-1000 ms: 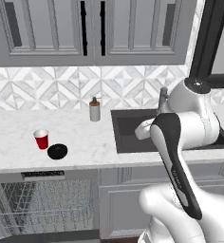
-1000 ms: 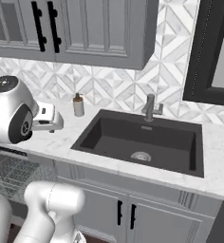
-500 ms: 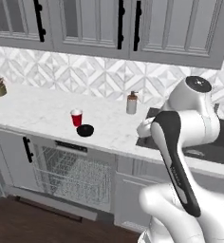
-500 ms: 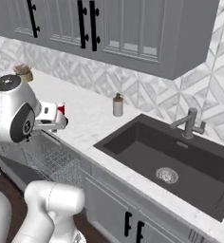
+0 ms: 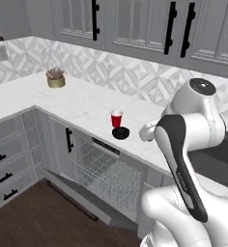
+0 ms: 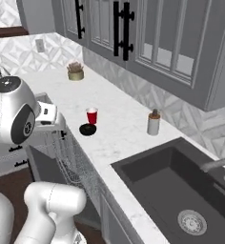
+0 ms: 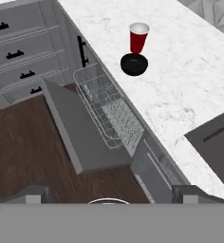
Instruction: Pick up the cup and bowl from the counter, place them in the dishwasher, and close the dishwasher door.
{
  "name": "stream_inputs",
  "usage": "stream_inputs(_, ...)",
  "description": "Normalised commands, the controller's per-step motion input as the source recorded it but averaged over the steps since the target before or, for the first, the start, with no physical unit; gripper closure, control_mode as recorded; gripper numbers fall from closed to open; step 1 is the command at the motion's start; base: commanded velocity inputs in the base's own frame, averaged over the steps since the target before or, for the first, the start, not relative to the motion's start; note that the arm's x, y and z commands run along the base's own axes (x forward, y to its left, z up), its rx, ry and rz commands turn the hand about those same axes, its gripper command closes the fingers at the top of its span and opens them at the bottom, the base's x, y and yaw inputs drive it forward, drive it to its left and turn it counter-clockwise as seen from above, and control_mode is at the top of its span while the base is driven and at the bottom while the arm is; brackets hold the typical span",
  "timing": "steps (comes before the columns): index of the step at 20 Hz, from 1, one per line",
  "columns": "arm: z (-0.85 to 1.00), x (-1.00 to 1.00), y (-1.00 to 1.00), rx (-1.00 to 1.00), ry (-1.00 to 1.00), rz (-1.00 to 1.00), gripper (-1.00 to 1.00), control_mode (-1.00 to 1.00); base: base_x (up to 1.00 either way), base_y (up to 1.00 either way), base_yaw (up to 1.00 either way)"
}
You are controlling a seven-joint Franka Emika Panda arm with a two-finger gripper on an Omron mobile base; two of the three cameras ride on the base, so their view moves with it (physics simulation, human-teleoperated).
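Observation:
The red cup [image 5: 116,118] [image 6: 91,115] [image 7: 138,38] stands upright on the white marble counter [image 5: 82,103] [image 6: 121,136] [image 7: 180,80]. The black bowl [image 5: 121,132] [image 6: 87,129] [image 7: 134,64] sits right beside it, nearer the counter's front edge. Below them the dishwasher [image 5: 106,176] [image 6: 69,157] [image 7: 109,114] has its wire rack pulled out. The dishwasher door [image 5: 82,200] [image 7: 76,128] hangs dropped down over the floor. My gripper [image 7: 112,193] hovers high above the open dishwasher, well short of the cup and bowl. It is open and holds nothing.
A white soap dispenser [image 6: 153,123] stands between the cup and the dark sink [image 6: 181,190]. A small potted plant [image 5: 55,78] [image 6: 76,71] sits far back on the counter. Grey drawer cabinets [image 5: 9,154] [image 7: 19,47] flank the dishwasher, with wood floor [image 7: 28,156] in front.
The whole picture has shifted as the base swung left: the sink slid off to the right and the dishwasher, cup and bowl came toward the middle. The gripper stays open.

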Motion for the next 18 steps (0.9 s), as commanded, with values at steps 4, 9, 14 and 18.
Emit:
stream_inputs(4, 0.0, 0.0, 0.0, 0.0, 0.0, 0.0, -1.0, 1.0, 0.49, -0.12, 0.46)
stream_inputs(9, 0.0, 0.0, 0.0, 0.0, 0.0, 0.0, -1.0, 1.0, 0.4, -0.3, 0.35)
stream_inputs(14, 0.0, 0.0, 0.0, 0.0, 0.0, 0.0, -1.0, 1.0, 0.43, -0.5, 0.3)
stream_inputs(18, 0.0, 0.0, 0.0, 0.0, 0.0, 0.0, -1.0, 1.0, 0.3, -0.5, 0.3)
